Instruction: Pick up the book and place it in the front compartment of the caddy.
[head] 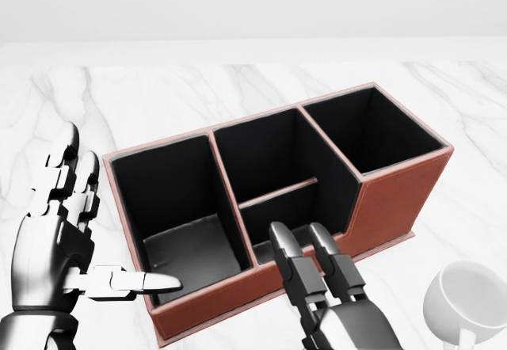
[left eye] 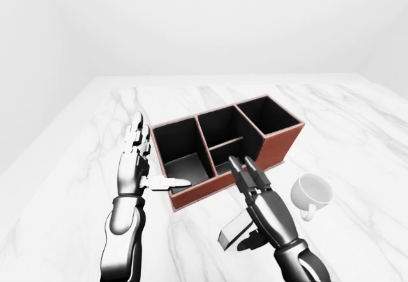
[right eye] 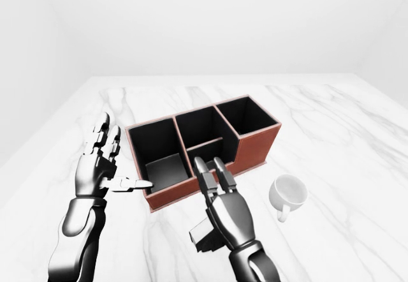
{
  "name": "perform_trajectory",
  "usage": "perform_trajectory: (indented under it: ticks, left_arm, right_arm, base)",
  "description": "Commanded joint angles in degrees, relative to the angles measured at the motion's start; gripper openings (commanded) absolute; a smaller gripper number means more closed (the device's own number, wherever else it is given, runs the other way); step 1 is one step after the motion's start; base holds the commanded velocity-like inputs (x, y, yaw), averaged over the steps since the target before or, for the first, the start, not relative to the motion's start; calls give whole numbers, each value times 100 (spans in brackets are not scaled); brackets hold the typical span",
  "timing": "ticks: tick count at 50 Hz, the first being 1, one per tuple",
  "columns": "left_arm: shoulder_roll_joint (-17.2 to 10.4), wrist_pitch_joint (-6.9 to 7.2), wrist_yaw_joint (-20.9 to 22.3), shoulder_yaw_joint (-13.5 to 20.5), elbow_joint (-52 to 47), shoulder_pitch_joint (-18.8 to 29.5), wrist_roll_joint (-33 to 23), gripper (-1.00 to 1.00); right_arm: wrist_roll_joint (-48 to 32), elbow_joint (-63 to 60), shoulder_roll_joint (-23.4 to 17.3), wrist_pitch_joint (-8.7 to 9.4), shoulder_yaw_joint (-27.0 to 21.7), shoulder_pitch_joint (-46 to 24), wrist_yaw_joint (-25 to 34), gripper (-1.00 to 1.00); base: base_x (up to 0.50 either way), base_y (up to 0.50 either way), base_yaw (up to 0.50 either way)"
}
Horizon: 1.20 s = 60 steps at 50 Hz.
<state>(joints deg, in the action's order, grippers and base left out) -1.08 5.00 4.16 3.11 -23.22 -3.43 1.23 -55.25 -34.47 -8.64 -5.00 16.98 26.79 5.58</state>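
Right hand (left eye: 268, 208) open over book (left eye: 234, 230) | left hand (left eye: 135, 161) open beside caddy (left eye: 280, 145) | step: reaching for book | next: grasp book, lift over rim, lower into front compartment

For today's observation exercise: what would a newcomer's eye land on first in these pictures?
The reddish-brown, black-lined compartment caddy at mid-picture on the white marble table. Then the two metallic robot hands below it: the left hand open beside its left end, the right hand over a grey book. A white mug lies right.
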Motion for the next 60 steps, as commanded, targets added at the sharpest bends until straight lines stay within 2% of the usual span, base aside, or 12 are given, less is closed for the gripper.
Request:
perform_trajectory:
  ticks: [1,29,40,60]
  left_arm:
    - [1,0,-2,-2,-16,-6,0,100]
    - [4,0,-7,-17,2,-12,-13,100]
    - [3,0,-6,-13,41,-7,-15,100]
    - [3,0,-18,-20,24,2,-26,100]
  right_arm:
    - [-20,232,-21,0,43,-60,-105,100]
    - [-87,565,-38,0,131,-95,-252,100]
    - [-74,1063,-28,0,57,-283,-431,100]
    - [-115,1173,-11,0,84,-334,-397,100]
  base:
    - [0,0,0]
    - [0,0,0]
    - [0,0,0]
    - [0,0,0]
